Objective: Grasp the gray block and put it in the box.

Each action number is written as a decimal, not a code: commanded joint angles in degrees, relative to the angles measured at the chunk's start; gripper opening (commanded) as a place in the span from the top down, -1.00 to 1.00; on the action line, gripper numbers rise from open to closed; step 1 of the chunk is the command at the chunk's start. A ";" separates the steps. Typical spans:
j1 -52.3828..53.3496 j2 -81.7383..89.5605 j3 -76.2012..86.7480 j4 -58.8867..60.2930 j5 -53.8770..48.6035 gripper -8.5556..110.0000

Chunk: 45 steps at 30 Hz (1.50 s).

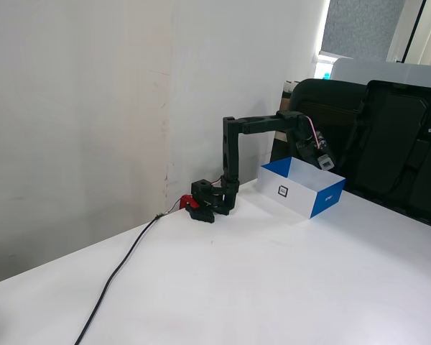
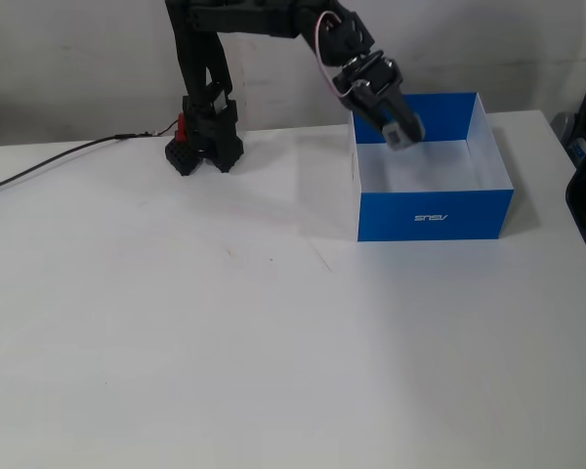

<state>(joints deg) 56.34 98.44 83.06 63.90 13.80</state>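
The box (image 2: 435, 215) has blue outer sides and a white inside; it stands at the back right of the table. In a fixed view (image 1: 327, 200) its white side bears a small black square mark. My gripper (image 2: 407, 135) reaches down over the box's back left part, above its white floor, shut on the gray block (image 2: 399, 128), a small gray cube with a darker mark. In a fixed view the gripper (image 1: 326, 164) hangs just inside the box's rim and the block is too small to make out.
The arm's base (image 2: 203, 147) with a red part stands left of the box near the wall. A black cable (image 2: 49, 161) runs from it to the left across the white table. Dark chairs (image 1: 388, 136) stand behind the box.
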 commanded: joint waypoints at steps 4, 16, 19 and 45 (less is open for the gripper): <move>7.82 4.83 4.04 -2.81 -1.14 0.81; 13.27 2.99 9.49 -8.09 -2.11 0.76; 14.24 3.34 10.63 -8.44 -2.11 0.31; -9.32 3.52 -4.04 1.32 -3.87 0.85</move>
<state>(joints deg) 53.00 98.79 85.61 63.81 10.11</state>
